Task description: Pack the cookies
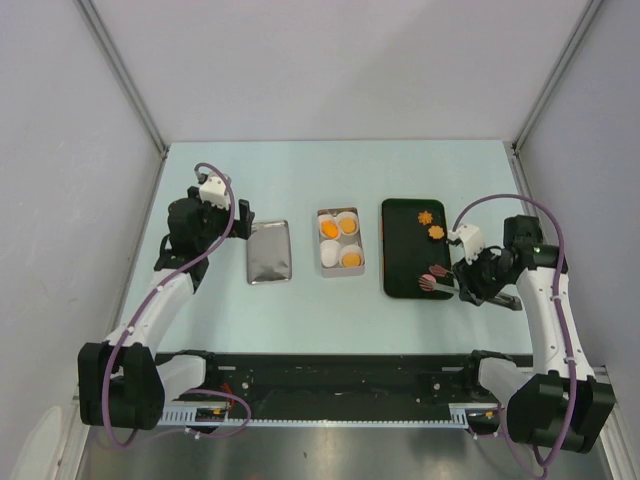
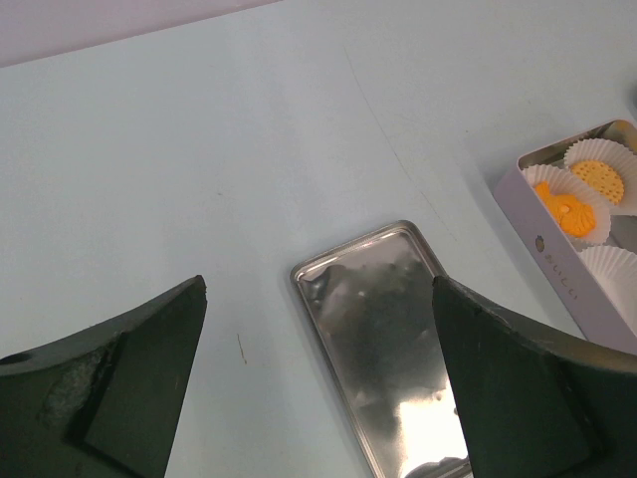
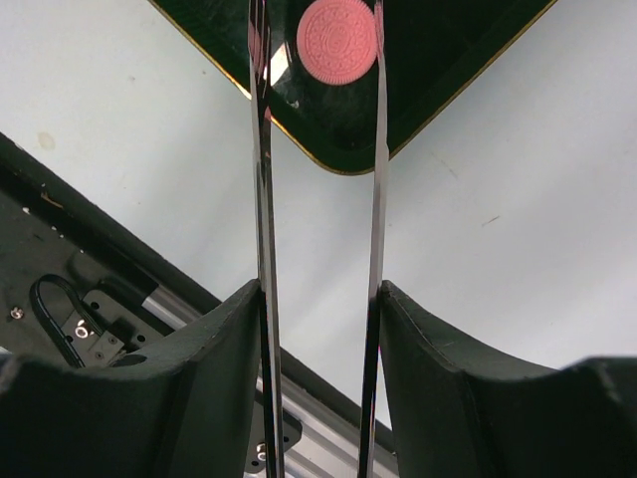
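My right gripper is shut on a pair of thin metal tongs. The tong tips straddle a round pink cookie lying on the black tray near its front right corner. The right tong arm touches the cookie; the left arm stands slightly off it. Two orange cookies lie at the tray's far end. A white box holds paper cups, three with orange cookies. My left gripper is open and empty over a silver lid.
The silver lid lies flat left of the box. The black and metal rail runs along the table's near edge, just in front of the tray corner. Grey walls enclose the table on three sides.
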Controlling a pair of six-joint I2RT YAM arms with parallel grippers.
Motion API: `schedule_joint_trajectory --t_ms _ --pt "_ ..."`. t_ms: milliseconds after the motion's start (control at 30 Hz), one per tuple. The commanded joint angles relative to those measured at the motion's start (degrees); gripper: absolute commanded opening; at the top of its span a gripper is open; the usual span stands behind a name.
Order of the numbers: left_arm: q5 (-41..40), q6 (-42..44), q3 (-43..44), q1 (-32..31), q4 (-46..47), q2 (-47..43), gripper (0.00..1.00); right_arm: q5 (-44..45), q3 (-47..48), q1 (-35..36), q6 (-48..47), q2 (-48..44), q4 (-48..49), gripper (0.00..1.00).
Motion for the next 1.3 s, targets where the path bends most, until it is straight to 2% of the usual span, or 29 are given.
schedule_joint_trajectory --t_ms 0,1267 --pt "0.93 1.07 -0.38 -0.38 2.23 -0.15 1.0 1.25 -1.25 0.23 -1.66 -1.13 -0.7 0.52" --pt "0.41 1.43 -0.81 -0.38 2.49 -0.68 1.0 3.62 -3.36 0.14 -0.87 3.18 4.4 0.51"
